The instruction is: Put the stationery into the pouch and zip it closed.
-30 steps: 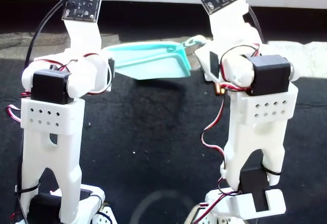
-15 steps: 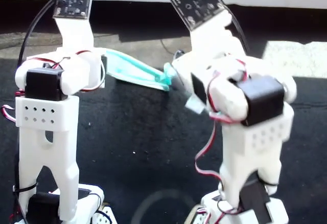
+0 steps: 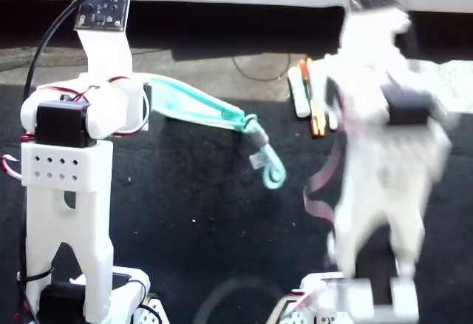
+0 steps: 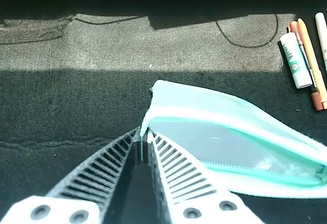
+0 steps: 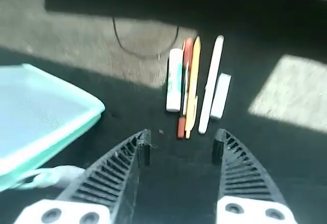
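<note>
A teal mesh pouch (image 3: 196, 107) hangs above the dark mat, and my left gripper (image 4: 144, 141) is shut on one of its corners (image 4: 153, 88). Its free end sags toward the mat, with the zipper pull and a teal loop (image 3: 270, 167) dangling. In the left wrist view the pouch (image 4: 230, 150) stretches away from the jaws. The stationery (image 3: 310, 100), several pens and markers side by side, lies on the mat at the back. My right gripper (image 5: 181, 147) is open and holds nothing. It hovers just short of the stationery (image 5: 196, 83), with the pouch (image 5: 41, 111) off to one side.
A thin dark cable (image 4: 245, 37) curls on the sunlit grey strip of mat at the back. A bright sun patch (image 5: 291, 93) lies beyond the stationery. The right arm (image 3: 388, 124) stands tall beside the pens.
The right arm has let go of the pouch's zipper end and swung away to the right, toward the stationery. The pouch's free end has dropped and now hangs from the left gripper alone.
</note>
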`<act>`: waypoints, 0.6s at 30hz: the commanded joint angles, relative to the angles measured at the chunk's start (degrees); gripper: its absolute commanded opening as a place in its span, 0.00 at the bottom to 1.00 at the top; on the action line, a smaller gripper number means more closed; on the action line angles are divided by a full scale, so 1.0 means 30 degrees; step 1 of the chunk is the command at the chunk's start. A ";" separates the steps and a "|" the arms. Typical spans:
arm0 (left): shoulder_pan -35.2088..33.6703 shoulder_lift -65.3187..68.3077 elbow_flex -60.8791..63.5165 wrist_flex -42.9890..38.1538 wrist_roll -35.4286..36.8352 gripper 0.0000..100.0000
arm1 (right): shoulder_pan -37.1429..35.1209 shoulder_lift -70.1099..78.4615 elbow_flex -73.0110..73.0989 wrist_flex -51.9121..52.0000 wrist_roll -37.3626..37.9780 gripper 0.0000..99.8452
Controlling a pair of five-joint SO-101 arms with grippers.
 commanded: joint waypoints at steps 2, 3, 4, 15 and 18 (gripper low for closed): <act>0.0161 0.0161 0.2066 -0.1729 -0.0029 0.01 | 0.0161 0.5377 -0.0952 -0.2418 -0.0117 0.19; 0.0161 0.0161 0.2359 -0.2227 -0.0029 0.01 | 0.0220 0.6579 -0.1451 -0.2916 -0.0117 0.19; 0.0161 0.0161 0.2535 -0.2696 -0.0029 0.01 | 0.0249 0.7810 -0.2125 -0.3326 -0.0117 0.19; 0.0249 0.0132 -0.1890 0.0850 0.0088 0.01 | 0.0484 1.7685 -1.2029 -0.2652 -0.0147 0.19; 0.0249 0.0132 -0.2447 0.1670 0.0029 0.01 | 0.0601 1.9941 -1.3465 -0.4029 -0.0147 0.19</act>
